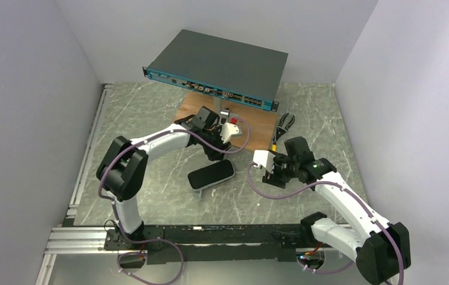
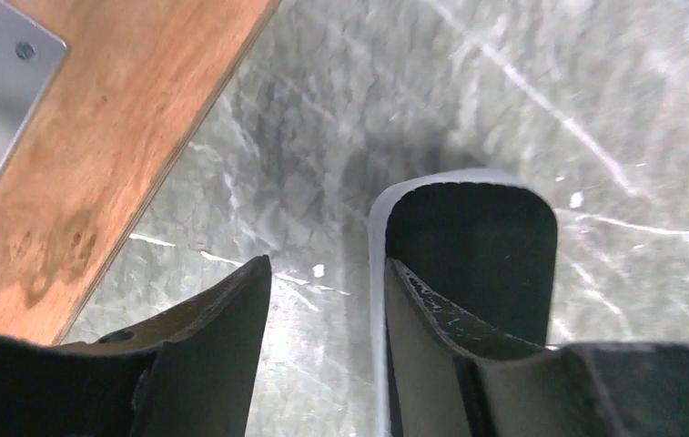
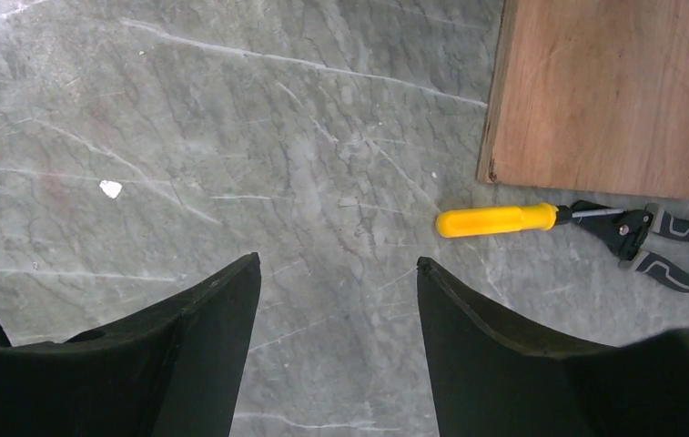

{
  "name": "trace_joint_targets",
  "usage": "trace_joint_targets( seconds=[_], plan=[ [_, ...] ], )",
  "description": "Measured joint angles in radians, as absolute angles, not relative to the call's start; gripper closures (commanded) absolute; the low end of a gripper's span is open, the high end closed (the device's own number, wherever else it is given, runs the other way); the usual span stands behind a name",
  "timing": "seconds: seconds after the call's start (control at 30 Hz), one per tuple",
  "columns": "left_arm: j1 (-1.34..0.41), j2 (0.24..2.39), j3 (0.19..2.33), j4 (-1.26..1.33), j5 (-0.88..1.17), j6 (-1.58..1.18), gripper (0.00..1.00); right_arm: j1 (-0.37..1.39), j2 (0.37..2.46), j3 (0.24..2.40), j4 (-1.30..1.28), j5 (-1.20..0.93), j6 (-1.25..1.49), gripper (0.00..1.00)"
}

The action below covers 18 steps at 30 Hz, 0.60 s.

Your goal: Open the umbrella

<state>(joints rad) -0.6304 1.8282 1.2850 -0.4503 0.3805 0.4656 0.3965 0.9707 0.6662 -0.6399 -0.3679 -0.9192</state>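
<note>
Item: umbrella, seen only as its dark oval capsule case (canopy presumably folded inside); lies flat on the marble worktop between the two arms, just in front of the wooden board; likely light, shell rigid and smooth, so probably slippery; best taken across its narrow sides; left claw spread, pinching nothing, one finger over the case's end; right claw spread above bare worktop, apart from the case, with a yellow screwdriver ahead.
</note>
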Motion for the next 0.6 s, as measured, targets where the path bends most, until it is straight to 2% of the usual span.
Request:
trace_joint_targets(
  seconds=[0.1, 0.2, 0.37, 0.6],
  plan=[
    [-0.629, 1.783, 1.276, -0.428, 0.438, 0.449, 0.32, 0.402, 0.97, 0.666, -0.642, -0.37, -0.919, 0.21],
    [-0.533, 1.632, 1.142, -0.392, 0.488, 0.414, 0.28, 0.429, 0.975, 0.666, -0.635, -0.371, -0.904, 0.11],
    [-0.295, 1.312, 0.954, -0.389, 0.51, 0.391, 0.28, 0.563, 1.051, 0.69, -0.591, -0.362, -0.839, 0.09],
    [-0.278, 0.889, 0.707, -0.44, 0.52, 0.56, 0.28, 0.745, 1.25, 0.821, -0.457, -0.329, -0.717, 0.06]
  ],
)
